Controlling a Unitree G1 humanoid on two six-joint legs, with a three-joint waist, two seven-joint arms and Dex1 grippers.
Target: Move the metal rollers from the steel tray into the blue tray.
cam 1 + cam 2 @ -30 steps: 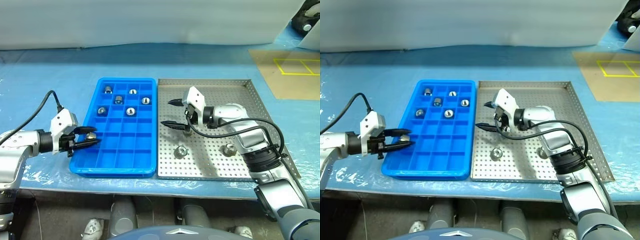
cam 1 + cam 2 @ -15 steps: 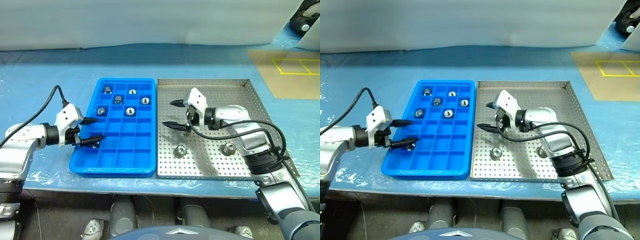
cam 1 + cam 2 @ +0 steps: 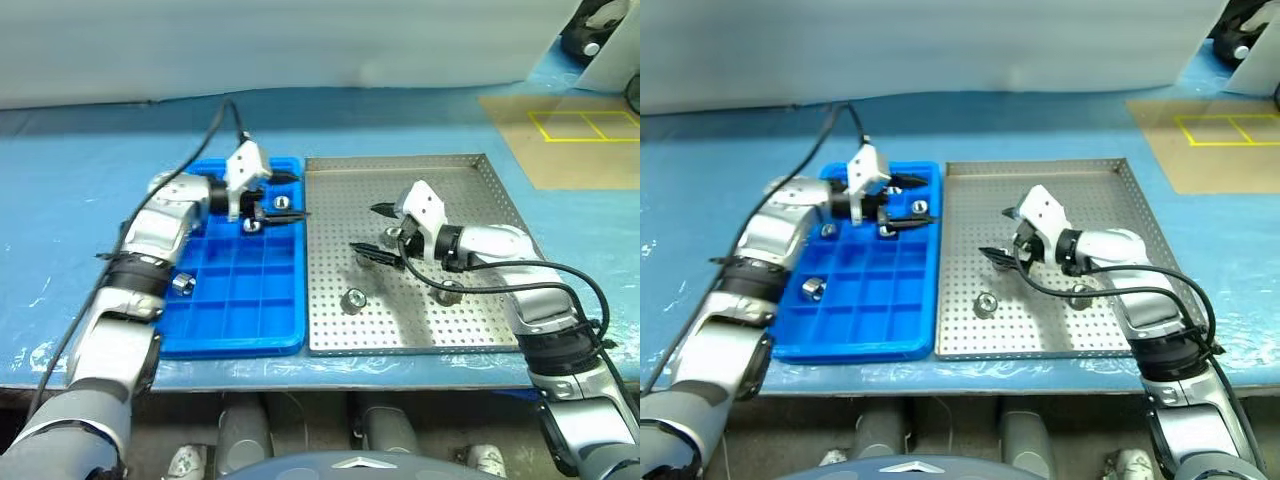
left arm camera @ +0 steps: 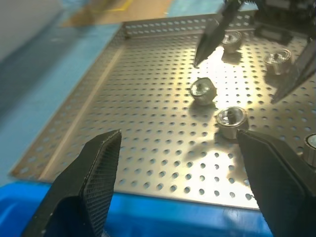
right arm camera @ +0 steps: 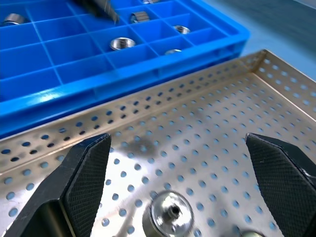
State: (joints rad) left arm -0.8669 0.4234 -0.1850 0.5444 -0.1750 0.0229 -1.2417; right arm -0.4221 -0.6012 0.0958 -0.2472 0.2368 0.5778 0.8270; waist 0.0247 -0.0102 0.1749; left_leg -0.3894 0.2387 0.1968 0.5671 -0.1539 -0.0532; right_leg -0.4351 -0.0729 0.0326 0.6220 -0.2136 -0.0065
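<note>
A: Where is the left gripper (image 3: 281,196) sitting?

B: It is hanging over the far end of the blue tray (image 3: 232,335), near the rim that is lying against the steel tray (image 3: 470,330). Its fingers are standing apart with nothing between them.

A: And the right gripper (image 3: 372,229)?

B: It is hovering over the middle of the steel tray, jaws spread wide and empty, pointing toward the blue tray.

A: Where are the metal rollers?

B: Five are resting on the perforated floor: one (image 3: 352,299) toward the near rim, two (image 3: 391,236) just beside the right gripper's fingers, two (image 3: 447,291) partly under that arm. One roller (image 3: 182,284) is lying in a compartment by the blue tray's left wall, and others are sitting in the far compartments under the left gripper.

A: Any free space?

B: The steel tray's far half and right side are lying bare, and the blue tray's near rows are standing unfilled.
</note>
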